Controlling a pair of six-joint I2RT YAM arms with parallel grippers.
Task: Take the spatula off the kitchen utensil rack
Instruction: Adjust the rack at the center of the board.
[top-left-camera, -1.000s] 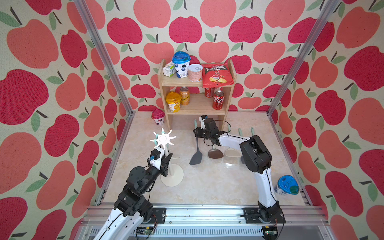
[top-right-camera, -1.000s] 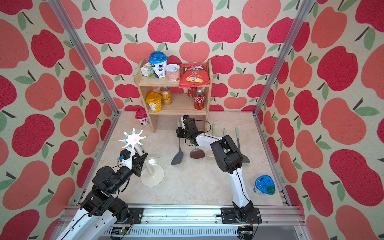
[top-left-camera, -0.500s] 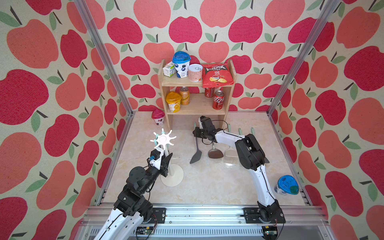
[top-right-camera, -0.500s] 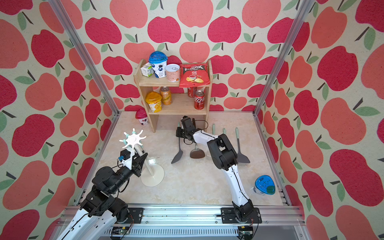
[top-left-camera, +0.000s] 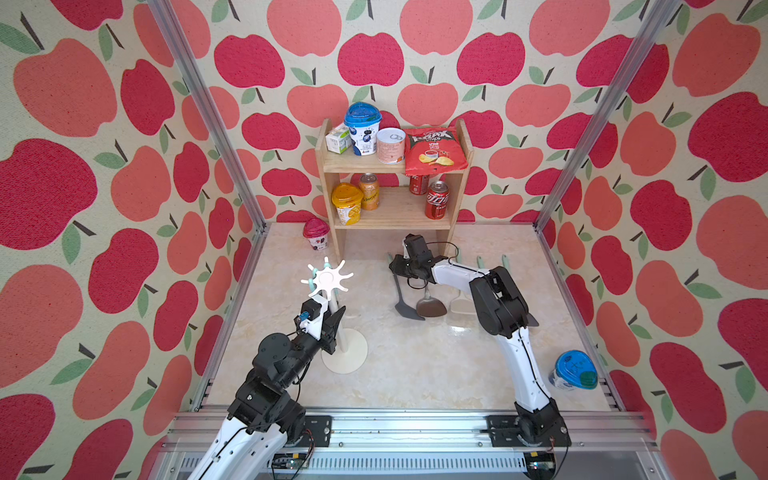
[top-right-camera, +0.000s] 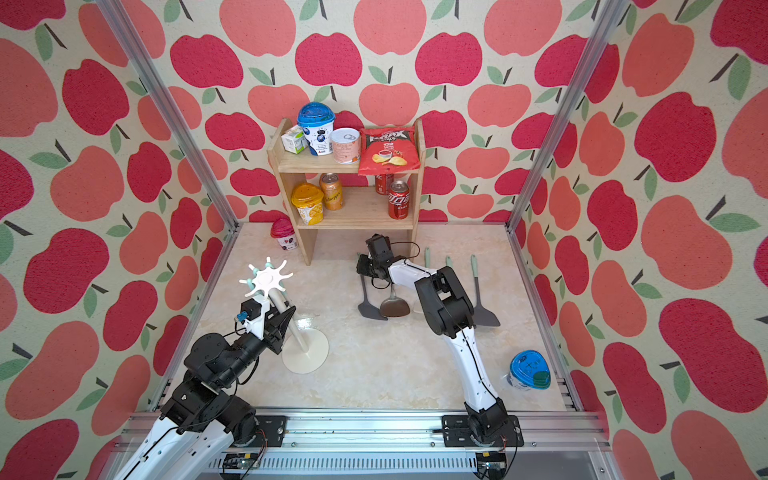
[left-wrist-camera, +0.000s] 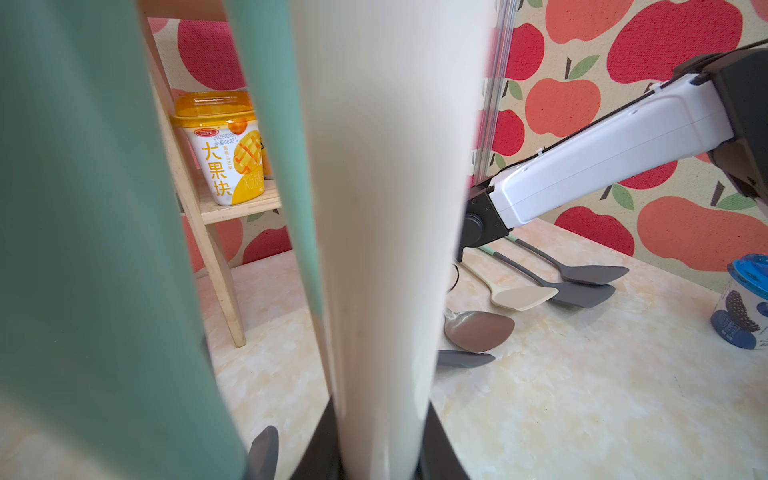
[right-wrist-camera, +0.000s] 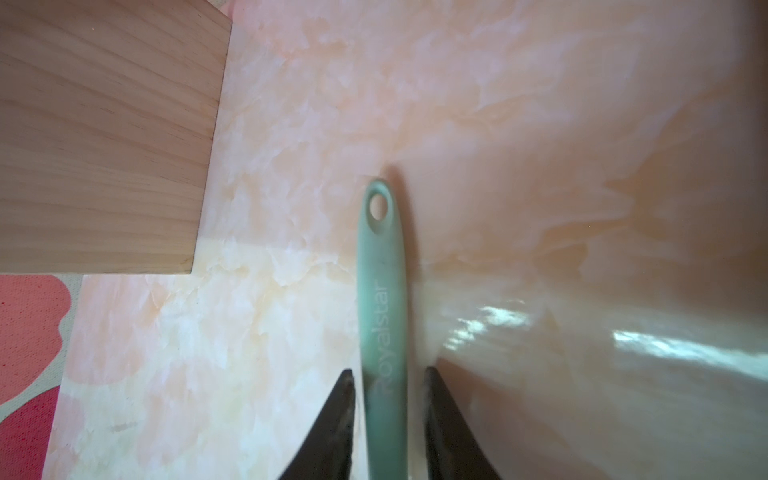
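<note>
We see a pale marble-look tabletop (top-left-camera: 415, 386) filling the lower middle of both top views, walled by apple-print panels. At its far edge, upper centre of the frame, stands a wooden two-tier shelf (top-left-camera: 397, 212) stocked with cans, cups and a red crisp bag. Left of centre rises the white kitchen utensil rack (top-left-camera: 331, 282), with its round base on the tabletop and its star crown on top. The left gripper (top-left-camera: 332, 322) is clamped around its pole partway up. In the left wrist view that pole fills the frame, with two blurred mint-green handles (left-wrist-camera: 83, 228) hanging beside it. The right gripper (top-left-camera: 397, 272) sits low at centre frame, just before the shelf. In the right wrist view its dark fingers (right-wrist-camera: 343, 411) stand slightly apart on either side of the handle, with tabletop showing in both gaps, so they grip nothing. The dark grey spatula with a mint-green handle (top-left-camera: 409, 311) is off the rack. It lies on the tabletop right of the rack and well apart from it, leftmost in a row beside a brown spoon-shaped turner (top-left-camera: 431, 308) and a cream spatula (top-left-camera: 459, 306). A blue-lidded cup (top-left-camera: 573, 370) sits at lower right.
</note>
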